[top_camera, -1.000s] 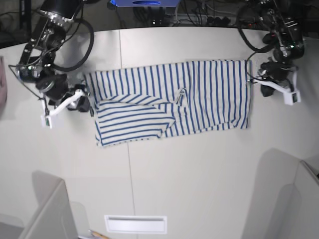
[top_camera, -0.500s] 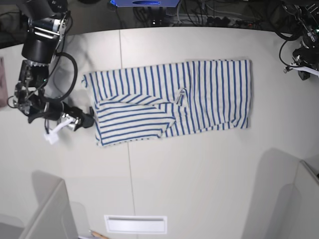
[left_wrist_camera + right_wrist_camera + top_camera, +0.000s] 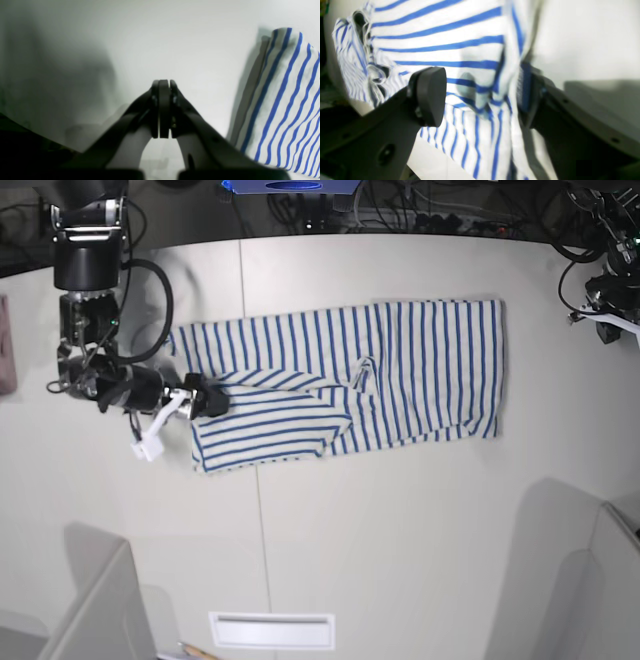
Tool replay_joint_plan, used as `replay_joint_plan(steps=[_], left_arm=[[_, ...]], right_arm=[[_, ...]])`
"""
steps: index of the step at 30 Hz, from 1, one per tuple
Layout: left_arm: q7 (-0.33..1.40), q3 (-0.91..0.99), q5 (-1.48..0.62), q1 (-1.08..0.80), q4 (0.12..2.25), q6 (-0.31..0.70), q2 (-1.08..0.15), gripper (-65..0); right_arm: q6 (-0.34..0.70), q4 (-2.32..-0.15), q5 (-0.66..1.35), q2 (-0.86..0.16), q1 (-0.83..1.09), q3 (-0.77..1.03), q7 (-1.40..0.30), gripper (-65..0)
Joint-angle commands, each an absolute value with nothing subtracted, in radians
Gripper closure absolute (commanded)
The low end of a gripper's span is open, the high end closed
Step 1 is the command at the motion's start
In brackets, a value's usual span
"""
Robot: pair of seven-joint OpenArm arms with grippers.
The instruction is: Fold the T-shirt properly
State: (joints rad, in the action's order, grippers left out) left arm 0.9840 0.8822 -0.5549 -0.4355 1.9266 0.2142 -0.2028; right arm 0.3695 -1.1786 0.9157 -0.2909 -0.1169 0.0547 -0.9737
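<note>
The T-shirt (image 3: pixel 380 370), white with thin blue stripes, lies flat on the white table (image 3: pixel 400 520), with its left part folded over into a layered flap (image 3: pixel 265 425). My right gripper (image 3: pixel 203 400) is at the shirt's left edge. In the right wrist view this gripper (image 3: pixel 480 95) is open, its jaws straddling a raised fold of the striped fabric (image 3: pixel 470 57). My left gripper (image 3: pixel 161 83) is shut and empty above bare table, with the shirt's corner (image 3: pixel 282 100) to its left. Its arm (image 3: pixel 610 300) is at the far right, clear of the shirt.
A pinkish cloth (image 3: pixel 5 345) shows at the left edge. Grey partitions stand at the front left (image 3: pixel 95 610) and front right (image 3: pixel 565 580). A white slot plate (image 3: pixel 272 630) sits near the front edge. Cables and equipment (image 3: pixel 400 205) lie behind the table.
My right gripper has moved right, from the bare table onto the shirt's left edge. My left gripper left the shirt's right edge a second ago and has stayed at the far right since.
</note>
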Motion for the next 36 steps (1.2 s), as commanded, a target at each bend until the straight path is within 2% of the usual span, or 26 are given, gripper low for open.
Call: replay_joint_plan(steps=[1,9,10,13,18,23,28,31,36], left_arm=[[0.964,0.886,-0.561,-0.437,1.934,0.219,-0.217,0.0],[0.963,0.880,-0.561,-0.403,1.824,0.220,-0.219,0.0],[0.963,0.880,-0.561,-0.394,1.802,0.220,-0.219,0.0],[0.963,0.852,-0.561,-0.372,1.770,0.220,-0.222,0.0],[0.961,0.736,-0.493,-0.341,1.762,0.220,-0.232,0.0],[0.961,0.579,-0.328,-0.274,1.728,0.222,-0.231,0.0],[0.963,0.444,-0.309,-0.240,1.710,0.222,-0.226,0.0],[0.963,0.348,-0.309,-0.239,1.713,0.217,-0.223,0.0],[0.963,0.237,-0.309,-0.236,1.716,0.216,-0.219,0.0]], right_arm=[[0.355,-1.167,0.848,-0.298,-0.091,0.047,-1.040,-41.3],[0.358,-1.167,0.845,-0.272,-0.111,0.039,-1.046,-40.7],[0.357,-1.167,0.845,-0.271,-0.111,0.039,-1.046,-38.4],[0.357,-1.165,0.845,-0.268,-0.113,0.039,-1.041,-26.4],[0.354,-1.141,0.843,-0.265,-0.142,0.048,-1.024,0.0],[0.351,-1.144,0.843,-0.275,-0.157,0.047,-0.981,0.0],[0.348,-1.148,0.842,-0.298,-0.186,0.038,-0.981,0.0],[0.278,-1.170,0.842,-0.300,-0.196,0.036,-0.983,0.0],[0.173,-1.323,0.842,-0.295,-0.179,0.036,-1.006,0.0]])
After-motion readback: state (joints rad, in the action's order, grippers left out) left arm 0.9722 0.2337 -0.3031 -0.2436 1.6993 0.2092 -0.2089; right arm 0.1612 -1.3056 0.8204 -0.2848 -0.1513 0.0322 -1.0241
